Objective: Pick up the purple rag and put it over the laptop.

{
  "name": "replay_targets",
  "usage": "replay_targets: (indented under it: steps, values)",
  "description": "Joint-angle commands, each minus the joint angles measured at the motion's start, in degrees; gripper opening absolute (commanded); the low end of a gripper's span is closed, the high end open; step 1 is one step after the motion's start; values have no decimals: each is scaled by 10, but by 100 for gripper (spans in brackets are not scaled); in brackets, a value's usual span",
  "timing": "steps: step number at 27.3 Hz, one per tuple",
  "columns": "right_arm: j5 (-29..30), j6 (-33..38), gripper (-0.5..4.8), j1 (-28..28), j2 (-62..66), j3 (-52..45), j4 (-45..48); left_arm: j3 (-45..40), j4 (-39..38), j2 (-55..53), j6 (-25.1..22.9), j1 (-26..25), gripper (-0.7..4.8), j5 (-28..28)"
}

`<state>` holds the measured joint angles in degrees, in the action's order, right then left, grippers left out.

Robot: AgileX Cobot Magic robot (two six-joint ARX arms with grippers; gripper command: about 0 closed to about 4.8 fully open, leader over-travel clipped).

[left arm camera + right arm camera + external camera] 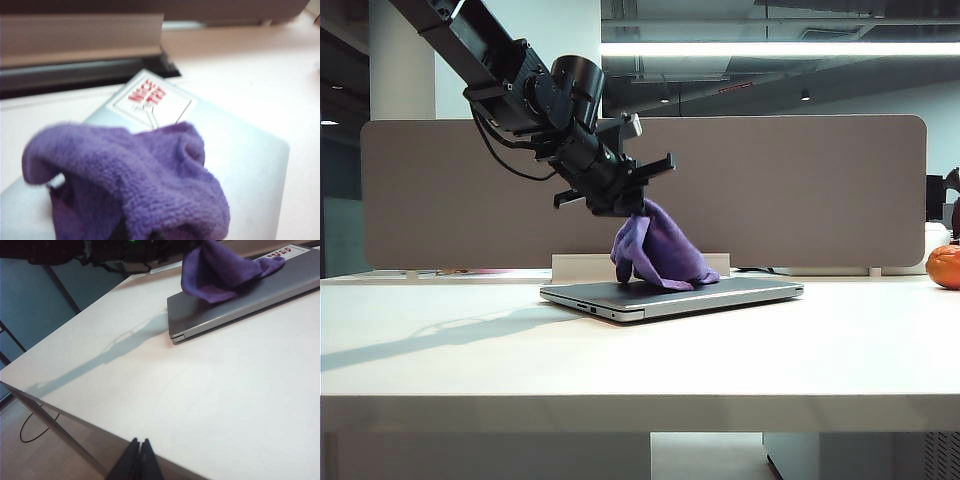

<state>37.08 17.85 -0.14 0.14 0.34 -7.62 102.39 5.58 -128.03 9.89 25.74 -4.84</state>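
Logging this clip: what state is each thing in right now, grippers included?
Rag: bunched, hanging from the left gripper, lower folds resting on the laptop.
Laptop: closed, flat on the table, only partly covered.
Left gripper: above the laptop, shut on the rag.
Right gripper: shut, empty, at the table edge.

Pretty clearly an open-plan office is being shown here. A long white desk (720,350) is being backed by a grey fabric divider panel (800,190), the kind used between workstations. Strip lighting (780,48) is being run along an exposed dark ceiling, with glass partitions being glimpsed off to the left side. A closed silver laptop (720,292) is being kept on the desk.
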Motion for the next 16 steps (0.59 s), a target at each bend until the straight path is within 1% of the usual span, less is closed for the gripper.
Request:
replay_targets:
  steps: [1,3,4,10,13,16]
  values:
    - [-1,1,22,0,-1,-2,6,3,-17,4,-4,0,81,-5]
    - [-1,1,22,0,-1,-2,6,3,-26,4,-4,-1,178,-4]
    - [-1,1,22,0,-1,-2,6,3,-31,4,-4,-1,209,-3]
    - [-1,1,22,0,-1,-2,6,3,-64,7,-4,-1,342,-3]
    - [-1,1,22,0,-1,-2,6,3,-93,11,-5,-1,380,-3]
    - [-1,1,22,0,-1,-2,6,3,-119,16,-5,-1,382,-3]
